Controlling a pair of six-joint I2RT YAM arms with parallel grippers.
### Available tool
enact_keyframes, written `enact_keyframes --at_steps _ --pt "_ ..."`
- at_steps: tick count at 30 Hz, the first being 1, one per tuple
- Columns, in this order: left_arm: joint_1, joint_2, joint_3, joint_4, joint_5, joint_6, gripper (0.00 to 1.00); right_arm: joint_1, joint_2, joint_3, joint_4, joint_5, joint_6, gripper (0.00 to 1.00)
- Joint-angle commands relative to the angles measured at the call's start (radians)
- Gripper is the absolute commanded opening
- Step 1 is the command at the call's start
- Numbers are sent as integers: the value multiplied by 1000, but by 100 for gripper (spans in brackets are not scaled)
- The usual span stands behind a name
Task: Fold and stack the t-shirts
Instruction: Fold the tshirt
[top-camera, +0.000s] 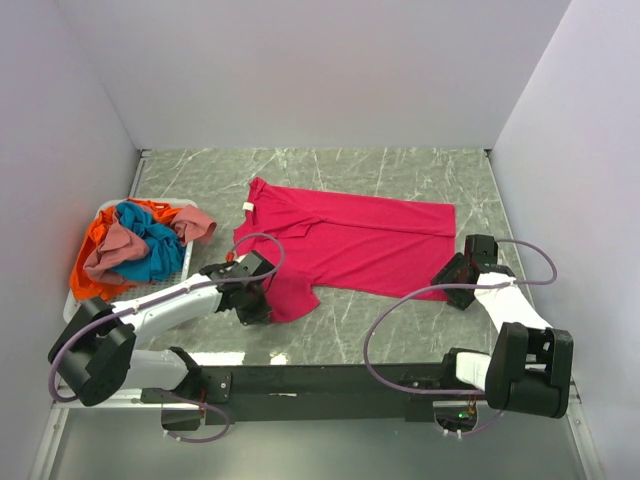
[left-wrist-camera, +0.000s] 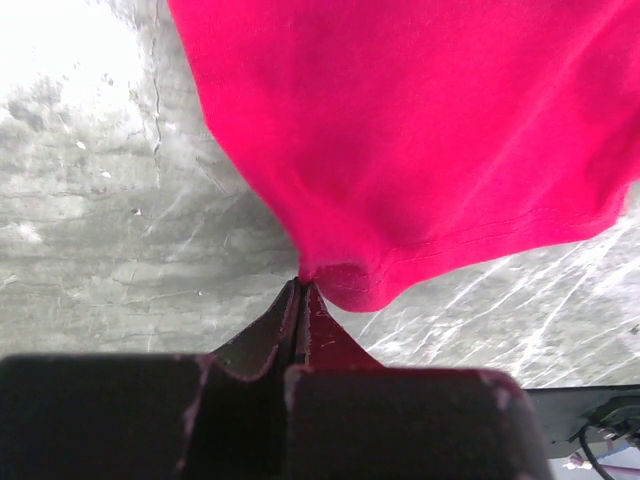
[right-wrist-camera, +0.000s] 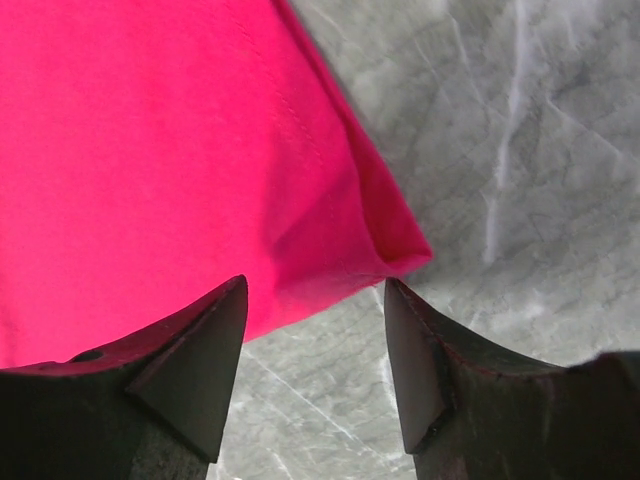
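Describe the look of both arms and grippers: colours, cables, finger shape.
The left arm and right arm have white links, black joints and bases, each trailed by a looping lilac-grey cable. The left gripper and right gripper are black; their fingers taper to wedge-shaped points, edges scuffed.

Pink shirt: bright magenta cloth, seen spread flat across the upper left, its stitched edge running down on a slant to a corner at centre right; a soft crease is seen near that corner. Table: grey marbled surface with pale veins, exposed to the right of the shirt and below it. Right gripper: two dark pointed fingers held apart at the bottom edge, nothing gripped, the shirt's lower edge seen between the tips.
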Motion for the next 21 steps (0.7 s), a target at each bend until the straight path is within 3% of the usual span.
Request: enact_keyframes --at_steps 1,7,14,16,18,21 --pt "12 -29 37 -33 -35 8 1 -6 -13 -18 -5 36 4 65" --pt "33 -31 43 -56 -36 20 1 -6 -63 -46 -48 58 32 66" --pt "53 -39 43 -31 -18 43 1 -6 -16 -34 21 44 60 62" --pt "56 -39 46 -33 -19 43 1 -6 -10 -46 39 41 55 56" --pt "62 -45 49 -30 -19 43 1 -6 -11 -58 44 46 51 39" --pt "75 -46 58 -14 -6 53 1 -8 -20 -61 50 41 54 26"
